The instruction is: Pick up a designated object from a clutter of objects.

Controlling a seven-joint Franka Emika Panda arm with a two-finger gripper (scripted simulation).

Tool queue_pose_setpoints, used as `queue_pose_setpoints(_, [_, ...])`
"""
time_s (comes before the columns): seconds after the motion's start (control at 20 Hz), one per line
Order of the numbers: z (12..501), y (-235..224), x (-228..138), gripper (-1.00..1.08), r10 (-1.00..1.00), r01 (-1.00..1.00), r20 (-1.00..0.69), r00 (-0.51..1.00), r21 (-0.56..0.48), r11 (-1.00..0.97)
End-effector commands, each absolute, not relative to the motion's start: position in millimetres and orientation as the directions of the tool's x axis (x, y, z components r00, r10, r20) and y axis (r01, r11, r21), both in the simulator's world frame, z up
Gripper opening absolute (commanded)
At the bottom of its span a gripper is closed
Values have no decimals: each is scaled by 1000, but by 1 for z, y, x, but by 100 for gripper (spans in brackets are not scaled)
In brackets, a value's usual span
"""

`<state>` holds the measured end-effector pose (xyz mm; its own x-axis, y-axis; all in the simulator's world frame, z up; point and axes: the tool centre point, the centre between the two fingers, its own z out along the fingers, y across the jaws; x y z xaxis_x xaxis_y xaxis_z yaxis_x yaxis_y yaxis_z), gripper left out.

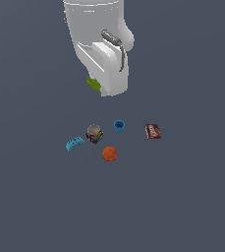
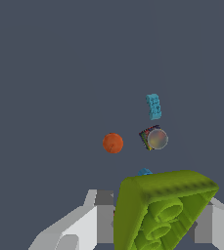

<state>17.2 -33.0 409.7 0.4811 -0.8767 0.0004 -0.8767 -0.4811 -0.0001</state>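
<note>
Yellow-green and studded on its underside, the designated piece fills the near part of the wrist view, sitting between the two pale fingers of the gripper, which are closed against it from either side; the actual contact faces are hidden behind the piece. The exterior view shows far less of it: only a small green sliver poking out beside the white arm body, well above the rest of the clutter, with the gripper's fingers themselves hidden there. On the grey floor below, the exterior view lays out all the remaining items: the cyan toothed block toward that view's left, the multicoloured lump with grey dome just beside it, the blue cup near the middle, the orange ball in front of those, and the dark red box apart on that view's right. The wrist view catches the ball, the lump and the toothed block, but only a rim of the cup peeks past the held piece, and the red box shows only as a tiny sliver at that piece's left edge.
</note>
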Motion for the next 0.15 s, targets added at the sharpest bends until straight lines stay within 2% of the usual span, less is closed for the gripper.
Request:
queue_pose_setpoints(0.0, [413, -33, 19, -100, -877, -877, 0, 481, 0, -481])
queue_pose_setpoints(0.1, [413, -33, 19, -100, -877, -877, 0, 481, 0, -481])
